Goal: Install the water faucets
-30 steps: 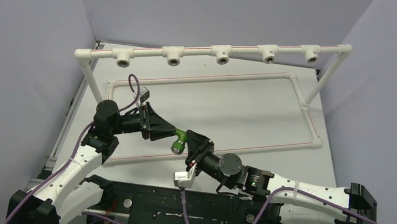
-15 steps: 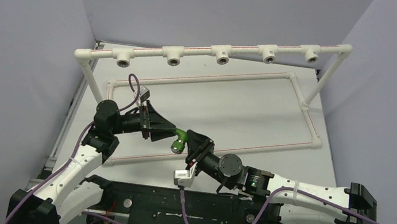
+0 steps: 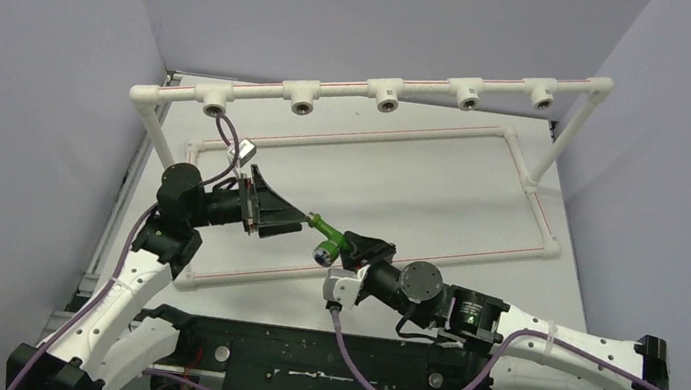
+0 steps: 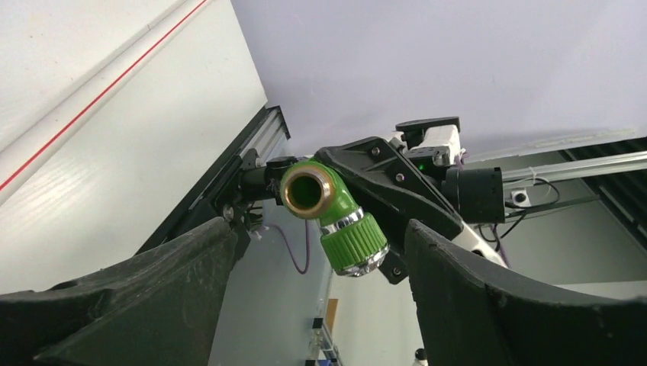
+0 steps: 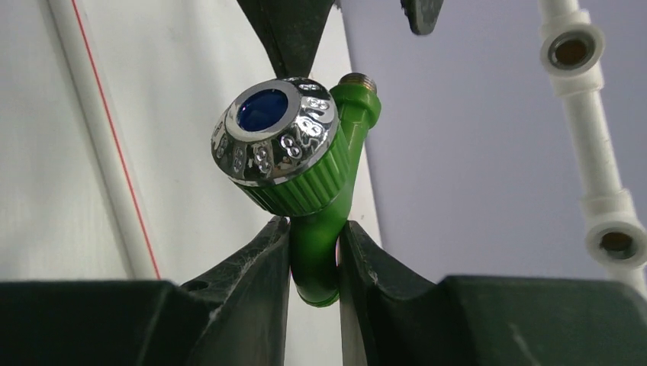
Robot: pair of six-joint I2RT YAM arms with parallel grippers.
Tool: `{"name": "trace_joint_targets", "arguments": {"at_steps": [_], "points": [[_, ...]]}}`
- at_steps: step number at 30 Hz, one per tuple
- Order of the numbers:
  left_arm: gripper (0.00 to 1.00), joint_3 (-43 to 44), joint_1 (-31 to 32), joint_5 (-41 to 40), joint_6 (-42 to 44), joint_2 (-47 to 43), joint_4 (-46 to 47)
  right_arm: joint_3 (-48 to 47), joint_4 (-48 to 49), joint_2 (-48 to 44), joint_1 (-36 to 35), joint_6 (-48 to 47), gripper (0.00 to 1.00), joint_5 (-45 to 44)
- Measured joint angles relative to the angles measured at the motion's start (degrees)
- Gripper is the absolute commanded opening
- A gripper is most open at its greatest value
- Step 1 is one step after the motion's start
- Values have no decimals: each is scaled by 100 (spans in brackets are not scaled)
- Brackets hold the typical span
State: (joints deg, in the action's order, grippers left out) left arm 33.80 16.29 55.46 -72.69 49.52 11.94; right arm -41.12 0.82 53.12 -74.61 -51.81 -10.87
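Note:
The water faucet is a bright green tap with a ribbed knob capped in chrome. It hangs above the table between the two arms. My right gripper is shut on its bent spout, and the right wrist view shows the spout pinched between the gripper fingers, knob facing the camera. My left gripper is open just left of the faucet's threaded end. In the left wrist view the faucet sits ahead of the gripper, touching neither wide-apart finger.
A raised white pipe rail with several tee fittings spans the back. A flat white pipe frame lies on the table beneath it. Two tee sockets show at the right of the right wrist view. Grey walls close both sides.
My left gripper has opened and let go of the faucet. The right gripper keeps hold of the faucet and has turned it and shifted slightly right.

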Motion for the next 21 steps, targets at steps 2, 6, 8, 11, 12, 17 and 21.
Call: {"name": "trace_joint_targets", "arguments": {"at_steps": [2, 6, 8, 11, 12, 17, 21], "points": [[80, 94, -15, -26, 280, -46, -214, -96, -258, -50, 90, 448, 0, 70], [80, 251, -17, -109, 925, -125, -693, -155, -728, -271, 632, 1515, 0, 509], [80, 315, -24, -140, 1235, -149, -944, -219, -903, -313, 1040, 2063, 0, 861], [80, 402, -26, -175, 1777, -190, -1349, -293, -1032, -317, 1668, 2964, 0, 1436], [80, 422, -26, -188, 1950, -210, -1464, -297, -1056, -317, 1810, 3222, 0, 1598], [80, 485, -26, -210, 2688, -317, -1871, -409, -1220, -216, 2498, 4511, 0, 2695], [80, 483, -26, -177, 3049, -369, -2022, -575, -1196, -28, 3082, 5521, 0, 3530]]}}
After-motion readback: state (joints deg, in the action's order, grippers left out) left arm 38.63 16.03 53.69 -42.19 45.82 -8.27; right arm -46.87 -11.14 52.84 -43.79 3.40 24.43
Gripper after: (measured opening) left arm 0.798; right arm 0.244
